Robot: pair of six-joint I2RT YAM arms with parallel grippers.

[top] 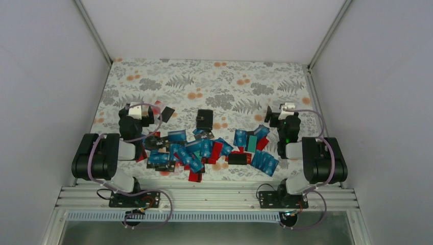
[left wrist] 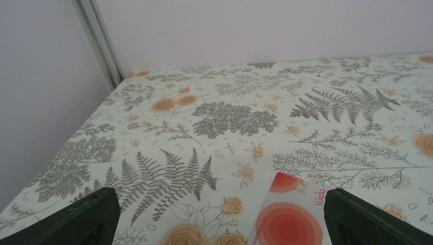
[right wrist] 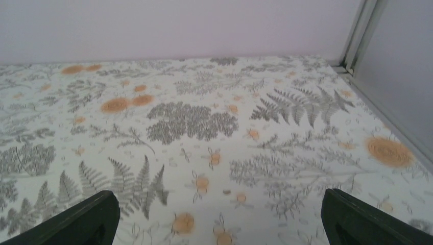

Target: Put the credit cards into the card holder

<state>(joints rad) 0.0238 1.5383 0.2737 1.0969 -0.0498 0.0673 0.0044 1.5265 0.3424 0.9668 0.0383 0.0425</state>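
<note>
Many credit cards point(top: 204, 149), mostly blue with some red, one teal and a few black, lie in a loose heap on the front half of the table. The black card holder point(top: 205, 120) lies just behind the heap, near the middle. My left gripper point(top: 136, 109) is open and empty at the heap's left. In the left wrist view point(left wrist: 220, 194) a red-and-white card point(left wrist: 292, 214) lies flat on the cloth by the right finger point(left wrist: 367, 222). My right gripper point(top: 282, 111) is open and empty at the heap's right; its wrist view point(right wrist: 219, 194) shows only bare cloth.
The table point(top: 214, 81) has a floral cloth and white walls on three sides, with metal corner posts point(left wrist: 97, 41). A black card point(top: 167, 113) lies just right of the left gripper. A thicker black piece point(top: 238, 158) lies among the front cards.
</note>
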